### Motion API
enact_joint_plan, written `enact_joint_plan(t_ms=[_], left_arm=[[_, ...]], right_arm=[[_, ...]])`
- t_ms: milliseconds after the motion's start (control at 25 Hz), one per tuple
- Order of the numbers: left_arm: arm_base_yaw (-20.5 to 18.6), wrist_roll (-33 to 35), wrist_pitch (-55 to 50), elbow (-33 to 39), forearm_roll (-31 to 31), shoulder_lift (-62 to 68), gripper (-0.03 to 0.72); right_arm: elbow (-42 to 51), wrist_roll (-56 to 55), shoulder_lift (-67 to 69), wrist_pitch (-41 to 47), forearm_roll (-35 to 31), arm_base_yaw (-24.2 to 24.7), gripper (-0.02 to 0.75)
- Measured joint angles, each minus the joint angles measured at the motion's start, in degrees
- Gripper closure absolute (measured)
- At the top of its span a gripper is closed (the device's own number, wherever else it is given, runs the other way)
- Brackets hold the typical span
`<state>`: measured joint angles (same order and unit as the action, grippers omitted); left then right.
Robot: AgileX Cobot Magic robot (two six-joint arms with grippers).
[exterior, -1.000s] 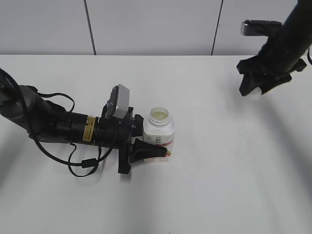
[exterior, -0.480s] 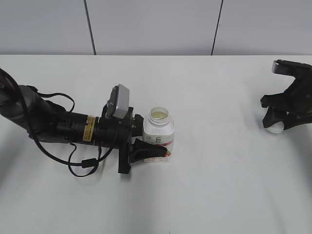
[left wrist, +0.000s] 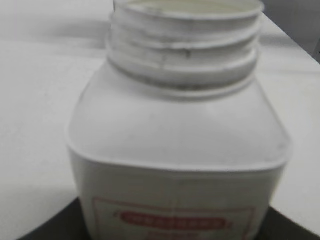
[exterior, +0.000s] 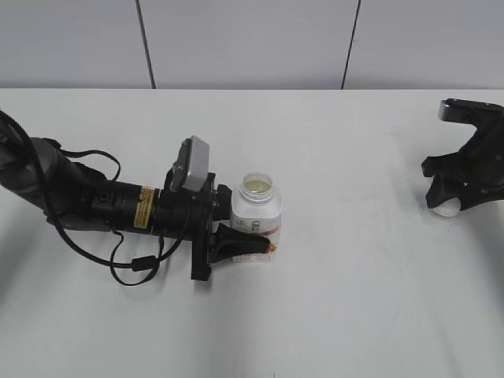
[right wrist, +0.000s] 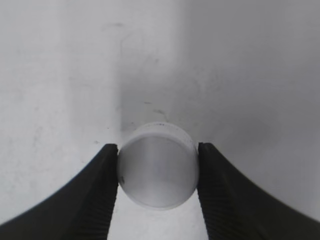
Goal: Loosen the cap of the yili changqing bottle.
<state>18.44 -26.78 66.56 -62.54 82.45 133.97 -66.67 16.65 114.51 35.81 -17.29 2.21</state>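
Note:
The yili changqing bottle (exterior: 257,215) stands upright mid-table, a squat white bottle with a red-banded label and an open threaded neck. It fills the left wrist view (left wrist: 177,145). My left gripper (exterior: 246,242) is shut on the bottle's lower body, the arm lying along the table to its left. The white cap (right wrist: 157,165) is off the bottle. My right gripper (right wrist: 157,172) is shut on the cap, its two black fingers at the cap's sides, low over the table at the far right (exterior: 449,203).
The white table (exterior: 339,299) runs to a grey panelled wall at the back. Black cables (exterior: 134,264) loop beside the left arm. The right arm reaches in past the table's right edge.
My right gripper with the cap dropped from high at the upper right to just above the table at the far right, then held nearly still. The left gripper and bottle did not move.

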Motion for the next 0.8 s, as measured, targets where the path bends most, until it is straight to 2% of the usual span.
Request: enact_joint_plan(t_ms=[80, 320, 680, 800], left_arm=[[0.0, 0.0, -0.05, 0.0, -0.06, 0.0, 0.327], [0.0, 0.0, 0.12, 0.0, -0.06, 0.0, 0.327], [0.0, 0.05, 0.24, 0.0, -0.88, 0.0, 0.327], [0.0, 0.05, 0.28, 0.0, -0.88, 0.0, 0.285]], right_arm=[[0.0, 0.0, 0.0, 0.05, 0.32, 0.0, 0.34], [0.0, 0.0, 0.0, 0.13, 0.54, 0.0, 0.219], [0.0, -0.13, 0.0, 0.25, -0.63, 0.0, 0.204], [0.0, -0.19, 0.0, 0.36, -0.7, 0.0, 0.204]])
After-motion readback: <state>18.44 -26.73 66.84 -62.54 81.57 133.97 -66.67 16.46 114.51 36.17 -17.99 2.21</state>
